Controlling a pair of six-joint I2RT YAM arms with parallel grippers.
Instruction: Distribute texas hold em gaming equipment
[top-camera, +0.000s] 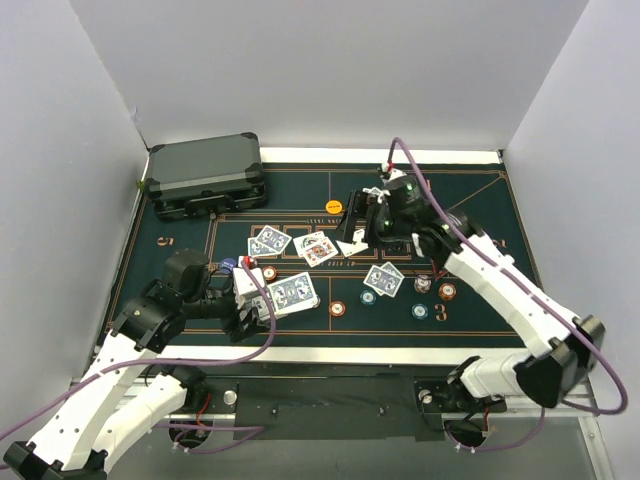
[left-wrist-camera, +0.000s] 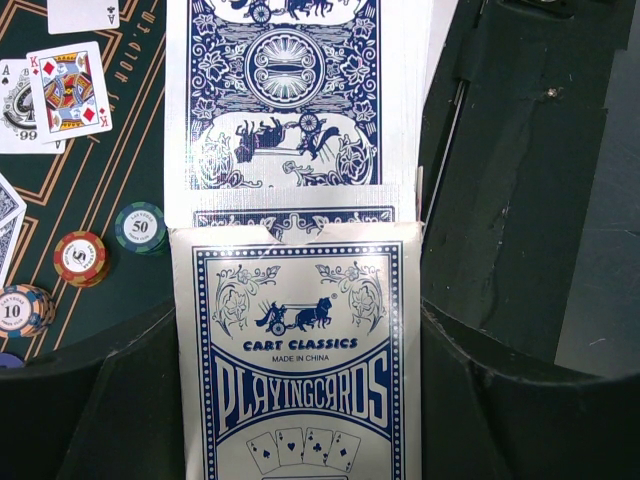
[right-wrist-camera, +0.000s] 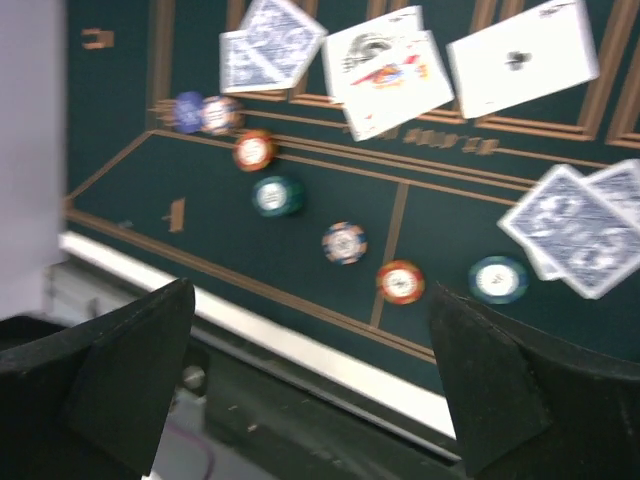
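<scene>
One case (top-camera: 205, 175), one card box (left-wrist-camera: 300, 360)

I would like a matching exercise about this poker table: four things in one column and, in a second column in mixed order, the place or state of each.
Things:
1. grey case
2. card box
3. right gripper
4. orange chip

Places or states:
A. open, holding nothing
B. lying alone between the grey case and the right gripper
C. in the far left corner
D. clamped in the left gripper

Pairs: 1-C, 2-D, 3-A, 4-B
</scene>
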